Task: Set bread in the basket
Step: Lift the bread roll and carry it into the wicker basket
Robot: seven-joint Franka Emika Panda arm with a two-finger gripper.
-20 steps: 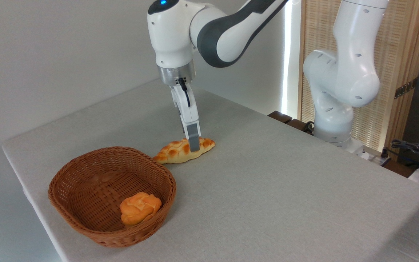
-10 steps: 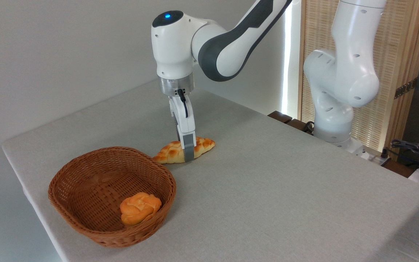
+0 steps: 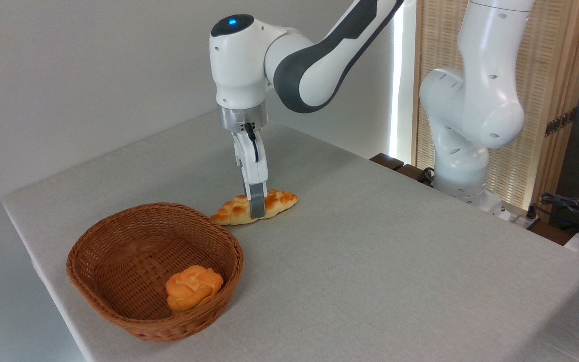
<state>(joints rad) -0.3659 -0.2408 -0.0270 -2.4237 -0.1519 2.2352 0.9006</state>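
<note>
Below the white robot arm (image 3: 289, 55), a two-finger pincer (image 3: 256, 213) points straight down at a grey cloth-covered table (image 3: 370, 261). Its near grey finger (image 3: 256, 201) crosses the front of a long braided bread (image 3: 236, 211), about at the loaf's middle. The far finger is hidden behind the loaf, so whether the pincer is clamped on the bread or only straddling it cannot be told from this view.

On either side of the pincer, the bread stretches out, one pointed end to the left and slightly nearer the camera, the other to the right and slightly farther back. It is pale yellow with toasted golden-brown patches, and it lies outside the basket, resting on the table.

Left of the pincer and nearer the camera sits a round, shallow, brown wicker basket (image 3: 118, 236). Its far rim comes close to the bread's left tip without clearly touching it. Inside the basket, against the near right wall, lies a small round orange bun (image 3: 191, 286).

Right of the pincer and well apart from it, the arm's white base (image 3: 463, 151) stands at the far edge of the table, in front of a pale wooden slatted screen (image 3: 556, 75). Behind the pincer is a plain light wall (image 3: 78, 75).
</note>
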